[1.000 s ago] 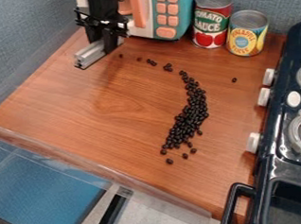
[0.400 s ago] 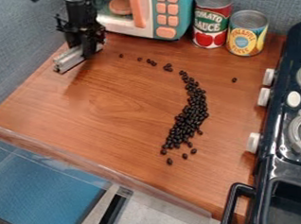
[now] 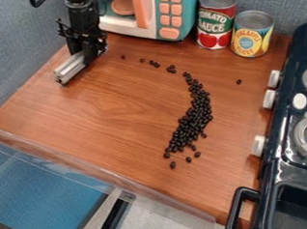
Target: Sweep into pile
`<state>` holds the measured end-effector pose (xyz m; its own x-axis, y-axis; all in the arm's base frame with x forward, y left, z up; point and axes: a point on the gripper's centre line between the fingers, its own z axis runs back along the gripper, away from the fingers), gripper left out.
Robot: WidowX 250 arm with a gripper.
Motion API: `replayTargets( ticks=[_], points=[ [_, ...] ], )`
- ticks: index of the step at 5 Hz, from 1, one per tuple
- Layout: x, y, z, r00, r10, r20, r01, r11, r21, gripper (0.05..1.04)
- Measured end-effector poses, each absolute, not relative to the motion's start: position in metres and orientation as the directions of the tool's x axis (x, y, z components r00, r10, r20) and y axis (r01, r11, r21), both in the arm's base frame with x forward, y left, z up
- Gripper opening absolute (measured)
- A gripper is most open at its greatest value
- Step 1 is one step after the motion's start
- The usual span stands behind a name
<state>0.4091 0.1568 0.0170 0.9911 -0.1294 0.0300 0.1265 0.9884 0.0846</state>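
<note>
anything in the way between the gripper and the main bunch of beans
Nothing visible: between the gripper, which holds a metal bar at the upper left, and the long band of black beans lies bare wooden counter. Some stray beans lie farther back.

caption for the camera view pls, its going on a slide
Claw gripping a metal bar at the counter's far-left corner, dark beans in a curved band, a few strays around it

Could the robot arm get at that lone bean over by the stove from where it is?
Probably yes: bare wood and the long band of beans lie between gripper and lone bean, nothing tall.
</note>
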Motion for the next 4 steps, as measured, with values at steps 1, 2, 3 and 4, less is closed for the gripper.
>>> replayTargets(
  ticks=[1,2,3,4],
  points=[
    [0.418,0.139,0.017,0.984,-0.172,0.044,0.168,0.983,0.079,0.379],
    [0.427,0.105,0.018,0.968,-0.246,0.045,0.242,0.967,0.074,0.379],
    [0.434,0.074,0.019,0.948,-0.314,0.05,0.311,0.948,0.069,0.379],
    [0.437,0.053,0.019,0.93,-0.364,0.052,0.361,0.93,0.066,0.379]
  ],
)
